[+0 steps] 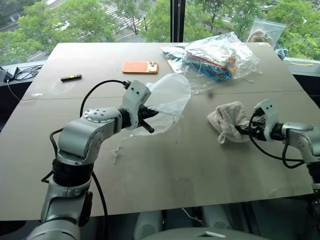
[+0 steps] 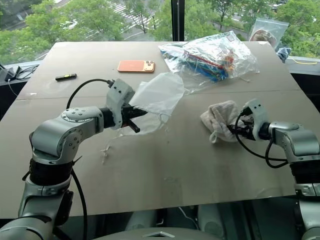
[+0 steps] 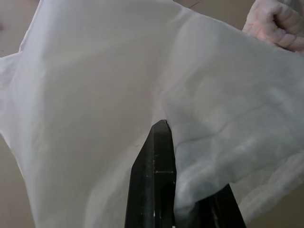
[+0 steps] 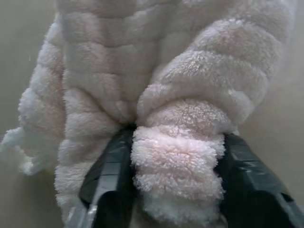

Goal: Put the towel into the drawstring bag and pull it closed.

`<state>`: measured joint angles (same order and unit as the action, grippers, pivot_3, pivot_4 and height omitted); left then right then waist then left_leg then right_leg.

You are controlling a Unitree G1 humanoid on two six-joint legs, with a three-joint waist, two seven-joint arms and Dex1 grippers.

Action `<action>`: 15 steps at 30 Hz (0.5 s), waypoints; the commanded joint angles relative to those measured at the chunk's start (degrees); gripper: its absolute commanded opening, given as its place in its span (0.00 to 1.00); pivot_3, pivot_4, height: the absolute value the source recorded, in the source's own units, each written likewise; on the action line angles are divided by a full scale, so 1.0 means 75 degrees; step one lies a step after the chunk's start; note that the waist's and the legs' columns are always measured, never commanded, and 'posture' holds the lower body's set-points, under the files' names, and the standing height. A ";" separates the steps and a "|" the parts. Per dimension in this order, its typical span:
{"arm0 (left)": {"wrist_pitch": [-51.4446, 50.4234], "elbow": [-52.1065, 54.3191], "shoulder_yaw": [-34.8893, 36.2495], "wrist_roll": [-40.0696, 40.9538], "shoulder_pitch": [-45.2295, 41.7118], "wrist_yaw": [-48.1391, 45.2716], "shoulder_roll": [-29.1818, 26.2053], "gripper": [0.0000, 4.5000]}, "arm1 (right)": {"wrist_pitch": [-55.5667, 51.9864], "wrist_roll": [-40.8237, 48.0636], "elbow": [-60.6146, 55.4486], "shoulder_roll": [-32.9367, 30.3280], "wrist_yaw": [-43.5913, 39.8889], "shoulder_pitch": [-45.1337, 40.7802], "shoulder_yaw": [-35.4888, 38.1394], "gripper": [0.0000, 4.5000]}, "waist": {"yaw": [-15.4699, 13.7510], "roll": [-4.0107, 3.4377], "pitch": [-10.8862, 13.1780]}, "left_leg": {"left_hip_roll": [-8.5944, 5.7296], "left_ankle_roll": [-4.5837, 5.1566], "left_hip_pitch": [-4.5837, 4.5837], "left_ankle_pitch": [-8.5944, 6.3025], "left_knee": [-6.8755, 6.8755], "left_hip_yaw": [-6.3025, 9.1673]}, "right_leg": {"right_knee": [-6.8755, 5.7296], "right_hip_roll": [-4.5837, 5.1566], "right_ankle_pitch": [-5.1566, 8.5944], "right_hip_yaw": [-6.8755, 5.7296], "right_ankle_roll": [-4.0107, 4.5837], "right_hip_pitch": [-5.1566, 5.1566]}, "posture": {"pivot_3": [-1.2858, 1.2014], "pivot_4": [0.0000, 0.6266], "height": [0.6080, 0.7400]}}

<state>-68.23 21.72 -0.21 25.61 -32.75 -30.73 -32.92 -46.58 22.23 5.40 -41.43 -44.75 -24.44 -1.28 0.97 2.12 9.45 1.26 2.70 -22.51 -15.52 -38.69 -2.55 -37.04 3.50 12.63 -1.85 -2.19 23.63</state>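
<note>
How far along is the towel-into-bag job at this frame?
Early. Done: the left gripper is shut on the drawstring bag, holding it lifted off the table. In hand: the right gripper has a fold of the towel between its fingers, the towel lying on the table. Left: putting the towel into the bag and pulling the cords closed.

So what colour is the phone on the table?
The phone is orange, clearest in the left eye view.
</note>
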 commanded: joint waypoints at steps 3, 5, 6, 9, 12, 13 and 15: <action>-0.0707 -0.0017 0.0485 0.0390 -0.0576 0.0369 0.0429 0.00 | 0.0290 -0.0100 -0.0519 0.0224 0.0000 0.0694 0.0022 0.00 | -0.0015 0.0008 -0.0005 | -0.0003 -0.0002 0.0002 0.0001 -0.0004 -0.0010 | -0.0004 0.0008 -0.0001 0.0007 0.0000 -0.0001 | 0.52 0.24 1.00; -0.0935 -0.0273 0.0683 0.0367 -0.0881 0.0745 0.0807 0.00 | 0.0520 0.0159 -0.1420 0.0195 -0.0116 0.1262 0.0455 0.00 | -0.0047 0.0006 -0.0006 | -0.0005 -0.0003 0.0000 0.0002 -0.0006 -0.0006 | -0.0006 0.0010 -0.0001 0.0005 0.0000 0.0000 | 0.52 0.24 1.00; -0.0976 -0.0379 0.0810 0.0342 -0.0985 0.0942 0.1012 0.00 | 0.0577 0.0309 -0.1828 0.0213 -0.0157 0.1492 0.0664 0.00 | -0.0103 0.0004 -0.0007 | -0.0005 -0.0003 -0.0001 0.0002 -0.0006 -0.0004 | -0.0006 0.0010 -0.0001 0.0003 0.0000 0.0000 | 0.52 0.24 1.00; -0.1599 -0.0838 0.0959 0.0185 -0.1448 0.1506 0.1493 0.00 | 0.0335 0.1144 -0.3281 0.0336 -0.0215 0.2150 0.1354 0.00 | -0.0181 -0.0007 -0.0003 | -0.0008 -0.0033 -0.0027 0.0018 -0.0004 0.0023 | -0.0001 0.0013 0.0001 -0.0024 -0.0001 0.0007 | 0.52 0.24 1.00; -0.1649 -0.1151 0.0827 0.0064 -0.1761 0.1760 0.1744 0.00 | -0.0195 0.2291 -0.4711 0.0523 -0.0088 0.2581 0.1737 0.00 | -0.0167 -0.0036 0.0015 | -0.0017 -0.0037 -0.0036 0.0018 -0.0004 0.0019 | 0.0001 0.0017 0.0000 -0.0010 -0.0002 0.0016 | 0.52 0.24 1.00; -0.1643 -0.1204 0.0730 0.0080 -0.1828 0.1730 0.1771 0.00 | -0.0287 0.2581 -0.5120 0.0573 -0.0052 0.2683 0.1720 0.00 | -0.0158 -0.0036 0.0015 | -0.0021 -0.0037 -0.0035 0.0019 -0.0004 0.0018 | 0.0001 0.0019 0.0000 -0.0008 -0.0003 0.0016 | 0.52 0.24 1.00; -0.1539 -0.1307 0.0503 0.0068 -0.1926 0.1670 0.1827 0.00 | -0.0296 0.2836 -0.5739 0.0699 0.0101 0.2720 0.1462 0.00 | -0.0182 -0.0036 0.0016 | -0.0022 -0.0037 -0.0034 0.0018 -0.0004 0.0021 | 0.0003 0.0023 0.0000 -0.0012 -0.0003 0.0014 | 0.52 0.24 1.00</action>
<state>-80.63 11.26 4.30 26.06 -45.47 -18.18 -19.53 -48.69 40.99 -33.86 -36.50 -44.42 -3.88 9.67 -0.39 1.85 9.56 1.09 2.44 -22.76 -15.39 -38.72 -2.32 -37.01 3.66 12.63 -2.01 -2.21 23.73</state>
